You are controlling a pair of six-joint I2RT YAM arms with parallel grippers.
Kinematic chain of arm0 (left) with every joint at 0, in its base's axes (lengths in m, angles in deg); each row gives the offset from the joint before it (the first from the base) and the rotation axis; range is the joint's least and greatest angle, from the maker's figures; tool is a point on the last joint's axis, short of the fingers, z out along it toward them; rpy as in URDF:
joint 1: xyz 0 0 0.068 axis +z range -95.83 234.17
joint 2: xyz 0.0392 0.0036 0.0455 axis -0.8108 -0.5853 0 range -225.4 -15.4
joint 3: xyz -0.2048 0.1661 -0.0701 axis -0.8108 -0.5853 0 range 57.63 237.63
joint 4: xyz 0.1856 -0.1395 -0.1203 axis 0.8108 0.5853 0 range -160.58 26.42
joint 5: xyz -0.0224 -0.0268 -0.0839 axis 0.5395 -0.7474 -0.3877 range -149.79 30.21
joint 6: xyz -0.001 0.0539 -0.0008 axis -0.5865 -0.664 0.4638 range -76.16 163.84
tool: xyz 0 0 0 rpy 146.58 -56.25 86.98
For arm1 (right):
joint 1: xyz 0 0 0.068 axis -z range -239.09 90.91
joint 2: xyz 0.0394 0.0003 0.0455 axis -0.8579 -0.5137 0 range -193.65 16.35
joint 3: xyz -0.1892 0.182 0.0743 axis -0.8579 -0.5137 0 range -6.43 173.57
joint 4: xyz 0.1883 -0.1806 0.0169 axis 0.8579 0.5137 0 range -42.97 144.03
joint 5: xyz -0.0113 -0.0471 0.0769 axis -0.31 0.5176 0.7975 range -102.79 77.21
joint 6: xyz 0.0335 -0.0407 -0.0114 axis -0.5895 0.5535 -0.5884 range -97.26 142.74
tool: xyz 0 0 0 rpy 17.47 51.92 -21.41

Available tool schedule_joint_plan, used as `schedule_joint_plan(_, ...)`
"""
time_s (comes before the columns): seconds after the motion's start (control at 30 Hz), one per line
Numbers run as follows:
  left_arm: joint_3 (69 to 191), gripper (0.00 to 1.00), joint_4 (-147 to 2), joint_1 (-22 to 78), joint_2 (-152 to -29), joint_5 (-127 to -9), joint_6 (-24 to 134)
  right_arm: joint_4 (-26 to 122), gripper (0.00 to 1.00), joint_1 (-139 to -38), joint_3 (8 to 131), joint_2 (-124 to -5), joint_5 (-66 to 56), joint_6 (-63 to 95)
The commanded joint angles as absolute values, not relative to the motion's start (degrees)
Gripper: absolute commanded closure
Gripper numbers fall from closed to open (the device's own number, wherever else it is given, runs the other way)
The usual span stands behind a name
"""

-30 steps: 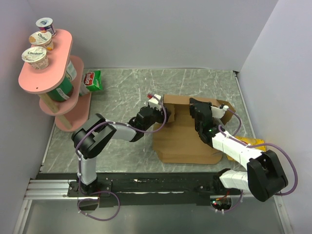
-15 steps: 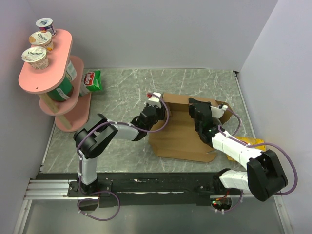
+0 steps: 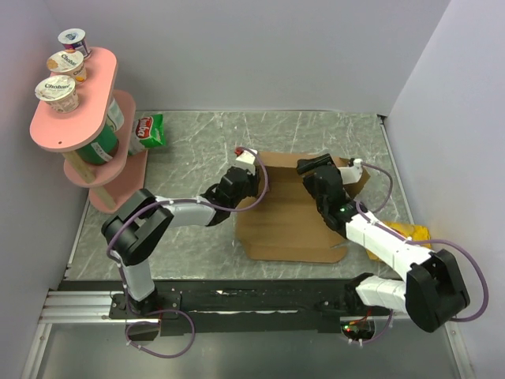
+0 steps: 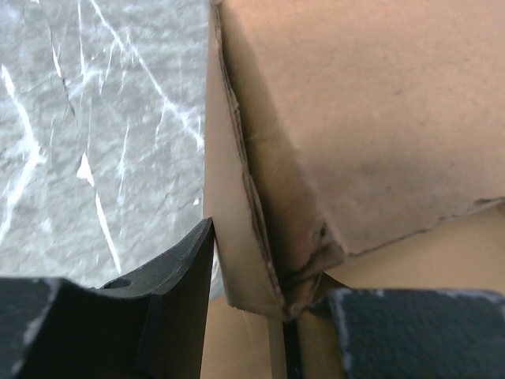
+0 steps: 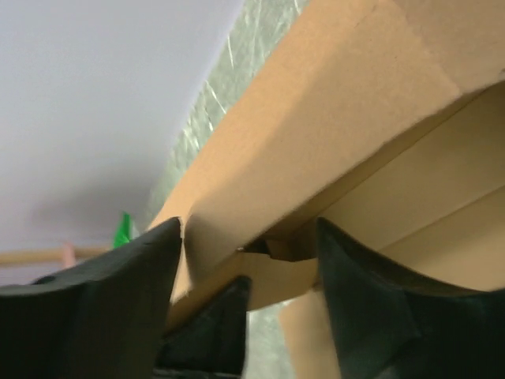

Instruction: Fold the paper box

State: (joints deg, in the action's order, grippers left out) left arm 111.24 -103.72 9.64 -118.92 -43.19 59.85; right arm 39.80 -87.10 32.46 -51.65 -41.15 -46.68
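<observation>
Marble tabletop (image 3: 197, 142) w/ paper box (image 3: 288, 225), far corners partly hidden

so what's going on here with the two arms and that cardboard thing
Two robot arms are folding a thin, square brown corrugated cardboard box that lies on a grey marbled table. The left pincer is clamped on the side wall at the box's far left corner. The right pincer stands open around a folded flap near the middle of the far edge. All the work is along the box's far edge. How complete the fold is cannot be told from these views.
</observation>
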Motion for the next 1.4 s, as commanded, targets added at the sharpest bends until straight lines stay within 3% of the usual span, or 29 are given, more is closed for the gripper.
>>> schedule_joint_plan(0.0, 112.5, 0.66, -91.0, 10.6, -115.4, -46.2, 61.1, 40.8, 0.18, -87.6, 31.4, -45.4, -39.0, -35.1)
schedule_joint_plan(0.17, 116.3, 0.66, -80.1, 12.3, -114.5, -51.8, 62.7, 34.6, 0.18, -88.0, 25.6, -37.3, -32.9, -27.0)
schedule_joint_plan(0.27, 115.3, 0.66, -77.3, 12.5, -113.2, -51.5, 61.1, 35.8, 0.09, -88.0, 26.3, -35.7, -28.6, -21.0)
schedule_joint_plan(0.43, 109.1, 0.64, -82.9, 12.5, -110.0, -50.8, 56.4, 36.5, 0.02, -88.1, 24.8, -34.7, -25.8, -29.4)
schedule_joint_plan(0.6, 106.1, 0.64, -84.9, 12.4, -106.9, -49.4, 53.0, 27.9, 0.05, -89.0, 23.6, -39.1, -26.1, -39.5)
schedule_joint_plan(0.9, 103.8, 0.63, -86.6, 11.6, -106.2, -50.6, 50.4, 19.3, 0.07, -90.5, 27.8, -51.8, -28.3, -43.9)
schedule_joint_plan(1.03, 102.3, 0.63, -88.3, 11.2, -106.3, -49.8, 50.1, 11.9, 0.17, -90.5, 28.3, -55.8, -29.1, -44.0)
schedule_joint_plan(1.07, 101.8, 0.63, -88.9, 11.0, -106.4, -49.2, 50.0, 11.6, 0.24, -90.6, 28.5, -57.3, -29.4, -44.2)
schedule_joint_plan(1.2, 100.5, 0.60, -91.0, 10.8, -106.4, -48.0, 50.6, 13.8, 0.39, -90.7, 30.3, -59.5, -30.1, -45.5)
schedule_joint_plan(1.27, 100.1, 0.52, -91.7, 10.8, -107.2, -47.2, 51.2, 13.5, 0.52, -90.9, 29.9, -59.9, -31.4, -46.1)
schedule_joint_plan(1.37, 100.1, 0.32, -92.2, 10.8, -108.3, -45.1, 53.1, 13.2, 0.64, -91.1, 28.8, -59.9, -33.7, -48.1)
